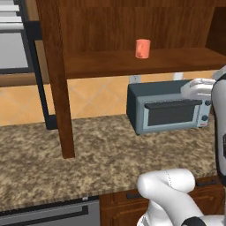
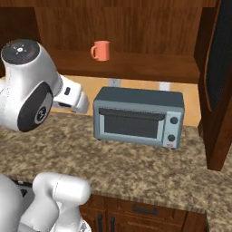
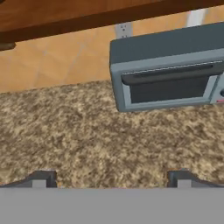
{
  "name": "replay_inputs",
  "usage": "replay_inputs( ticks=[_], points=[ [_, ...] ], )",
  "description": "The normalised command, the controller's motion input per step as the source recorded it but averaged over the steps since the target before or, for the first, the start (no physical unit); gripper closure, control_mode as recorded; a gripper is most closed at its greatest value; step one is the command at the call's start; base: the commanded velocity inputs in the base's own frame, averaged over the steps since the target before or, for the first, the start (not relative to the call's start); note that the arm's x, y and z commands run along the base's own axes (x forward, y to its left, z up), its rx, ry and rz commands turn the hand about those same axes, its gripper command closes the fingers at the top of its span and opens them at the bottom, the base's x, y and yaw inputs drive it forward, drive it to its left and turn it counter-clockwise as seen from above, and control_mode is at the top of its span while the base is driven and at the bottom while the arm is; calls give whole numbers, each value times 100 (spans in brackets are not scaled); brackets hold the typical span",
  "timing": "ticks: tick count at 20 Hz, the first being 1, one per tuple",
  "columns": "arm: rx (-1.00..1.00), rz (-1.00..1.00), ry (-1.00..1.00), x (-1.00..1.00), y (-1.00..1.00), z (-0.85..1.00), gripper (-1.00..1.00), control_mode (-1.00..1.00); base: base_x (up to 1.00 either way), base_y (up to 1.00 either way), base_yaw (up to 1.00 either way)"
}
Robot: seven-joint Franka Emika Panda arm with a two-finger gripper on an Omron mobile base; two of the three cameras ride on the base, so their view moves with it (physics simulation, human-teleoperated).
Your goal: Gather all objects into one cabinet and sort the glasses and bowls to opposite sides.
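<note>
While the arm hung high over the granite counter (image 1: 53,150), nothing was in hand: the gripper (image 3: 111,177) had its finger tips spread wide apart in the hand view, bare speckled stone between them.

Left to right in the left base view: an open cabinet door (image 1: 55,75) edge-on, the cabinet (image 1: 106,62) shelf board with one salmon-orange mug (image 1: 142,48) upright on it, then the grey toaster oven (image 1: 167,108) on the counter below and slightly right of the mug. The mug stood alone, well apart from the cabinet walls.

Judgement: a fetch step, between placements. The mug on the shelf was still to be collected, so the next move likely calls for reaching up toward it, then a clean grasp.

View differences: the right base view showed the mug's handle pointing left (image 2: 101,50), which the left base view didn't make plain, plus a second cabinet door (image 2: 217,81) at far right. The hand view showed a wall outlet (image 3: 124,29) above the oven and the shelf's front edge, no mug.
</note>
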Motion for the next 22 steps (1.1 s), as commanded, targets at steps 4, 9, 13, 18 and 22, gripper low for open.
replay_inputs(
  ticks=[4,9,13,18,22],
  points=[
    [-6,-7,-47,-24,20,90,-100,-100,0,0,0],
    [-9,-6,-37,-4,47,77,-100,-100,0,0,0],
    [-2,-1,-27,25,61,46,-100,-100,0,0,0],
    [0,0,-20,77,38,19,-100,-100,0,0,0],
    [0,-1,-10,100,0,6,-100,-100,0,0,0]
  ],
)
